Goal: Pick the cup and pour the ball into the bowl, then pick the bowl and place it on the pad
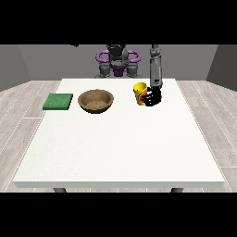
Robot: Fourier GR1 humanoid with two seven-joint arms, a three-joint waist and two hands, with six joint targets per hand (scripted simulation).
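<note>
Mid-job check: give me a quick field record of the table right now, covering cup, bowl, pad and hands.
cup: yellow, upright on the table, hand at the view's right against its side
ball: not visible
bowl: brown wooden, between pad and cup, nothing seen inside
pad: green, flat, at the view's left, bare
other hand: not in view

Standing along the far half of the large white table: a flat green square pad at the view's left, a round brown wooden bowl just beside it, a small yellow cup further right. Crowding the cup's right side, the black hand at the view's right. Lying bare between bowl and cup, a gap; likewise the whole near half.
</note>
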